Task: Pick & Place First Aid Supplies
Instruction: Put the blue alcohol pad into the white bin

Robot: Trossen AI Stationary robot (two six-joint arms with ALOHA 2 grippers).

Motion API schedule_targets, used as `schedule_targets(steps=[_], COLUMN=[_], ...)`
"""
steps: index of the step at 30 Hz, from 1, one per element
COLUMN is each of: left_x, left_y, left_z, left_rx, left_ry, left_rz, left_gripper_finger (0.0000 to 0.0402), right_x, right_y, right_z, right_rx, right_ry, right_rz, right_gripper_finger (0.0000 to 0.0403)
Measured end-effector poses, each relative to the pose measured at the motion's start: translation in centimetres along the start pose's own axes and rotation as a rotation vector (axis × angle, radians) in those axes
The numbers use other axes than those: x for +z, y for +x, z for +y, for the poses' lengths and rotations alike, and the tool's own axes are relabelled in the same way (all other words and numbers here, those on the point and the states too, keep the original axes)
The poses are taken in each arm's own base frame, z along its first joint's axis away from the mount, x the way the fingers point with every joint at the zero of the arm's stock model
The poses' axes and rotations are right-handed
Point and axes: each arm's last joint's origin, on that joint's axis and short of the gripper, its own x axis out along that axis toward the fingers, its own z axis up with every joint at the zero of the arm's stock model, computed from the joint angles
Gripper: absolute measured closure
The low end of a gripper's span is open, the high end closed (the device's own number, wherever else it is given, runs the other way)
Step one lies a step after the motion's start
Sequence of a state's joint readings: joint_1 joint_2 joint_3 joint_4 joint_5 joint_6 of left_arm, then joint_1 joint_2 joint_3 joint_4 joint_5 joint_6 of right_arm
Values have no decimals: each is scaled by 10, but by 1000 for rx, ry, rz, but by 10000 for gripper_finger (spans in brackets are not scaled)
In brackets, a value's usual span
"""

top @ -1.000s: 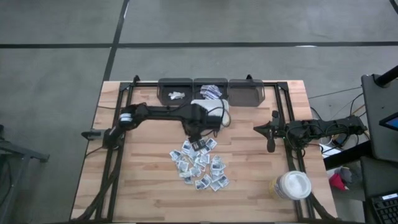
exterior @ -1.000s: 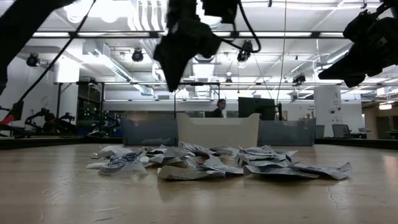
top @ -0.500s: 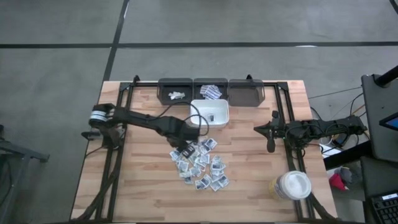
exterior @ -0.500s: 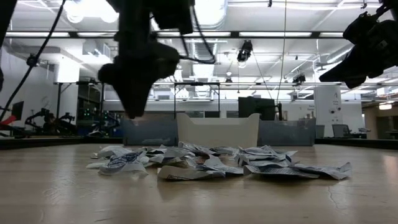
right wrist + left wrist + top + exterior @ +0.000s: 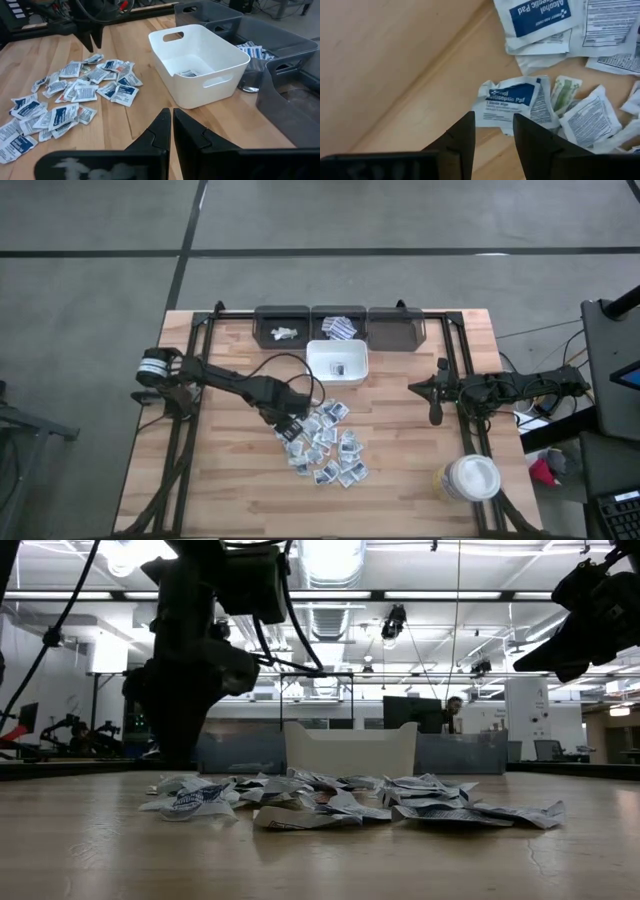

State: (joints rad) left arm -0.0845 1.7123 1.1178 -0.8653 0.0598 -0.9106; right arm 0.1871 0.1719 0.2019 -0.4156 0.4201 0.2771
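Observation:
The first aid supplies (image 5: pixel 322 445) lie as a loose pile of small white sachets with blue print on the middle of the wooden table. My left gripper (image 5: pixel 288 422) points down over the pile's left far end, low over the table in the low view (image 5: pixel 180 755). It is open, and its fingertips stand on either side of a blue-printed sachet (image 5: pixel 512 97) at the pile's edge; I see no touch. My right gripper (image 5: pixel 171 117) waits shut at the table's right side (image 5: pixel 436 408), holding nothing.
A white bin (image 5: pixel 337 363) with one sachet in it stands just beyond the pile. Three dark bins (image 5: pixel 338 325) line the far edge; the left and middle ones hold items. A white round lidded tub (image 5: pixel 470 477) stands at the near right corner.
My left gripper has come away from above the pile's far edge, toward the table's left and near edges and down, to the pile's left far end. It has rolled about its own axis and stays open. The sachets have not moved.

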Motion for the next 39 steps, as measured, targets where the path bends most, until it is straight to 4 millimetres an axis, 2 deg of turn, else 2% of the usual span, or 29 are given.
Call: schedule_targets(steps=[16, 19, 29, 39], left_x=[-5, -6, -6, -4], left_y=[23, 26, 27, 21], left_z=[10, 12, 13, 10], left_rx=[-7, 3, 12, -4], left_ry=[-16, -24, -25, 10], left_rz=[-38, -33, -55, -63], left_gripper_finger=[279, 296, 391, 401], right_x=[0, 0, 0, 0], right_y=[0, 0, 0, 0], right_z=[0, 0, 0, 0], right_rx=[0, 0, 0, 0], right_ry=[4, 4, 3, 4], right_rz=[0, 0, 0, 0], right_gripper_finger=[385, 385, 385, 385])
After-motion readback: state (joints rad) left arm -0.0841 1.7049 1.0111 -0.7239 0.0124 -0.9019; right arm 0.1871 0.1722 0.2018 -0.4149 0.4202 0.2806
